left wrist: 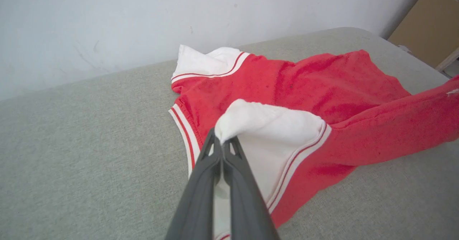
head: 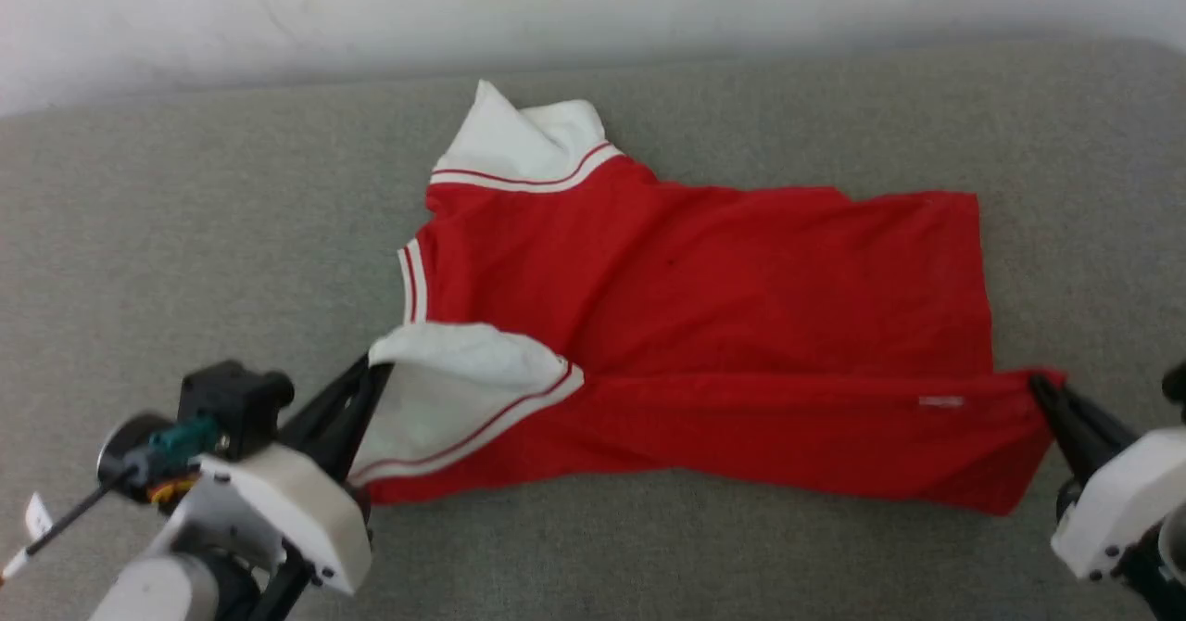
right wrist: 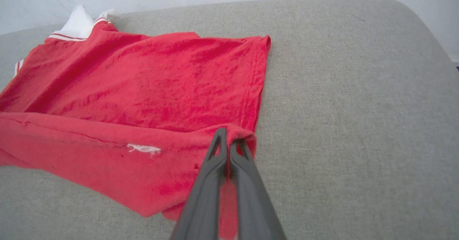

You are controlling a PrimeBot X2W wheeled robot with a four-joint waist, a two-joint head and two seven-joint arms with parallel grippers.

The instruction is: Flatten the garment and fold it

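Illegible white tag (head: 940, 401) on garment (head: 704, 278)

Soft, even light falls over the shirt (head: 723, 297), bright and without glare. Only a thin, faint shadow lies on the grey surface (head: 185, 232) under the shirt's near edge. The head view is hazy and slightly blurred, and the wall (head: 278, 9) behind the shirt looks washed out. Both wrist views are sharper, though the red looks grainy, and the surface's edge beyond the shirt bows.
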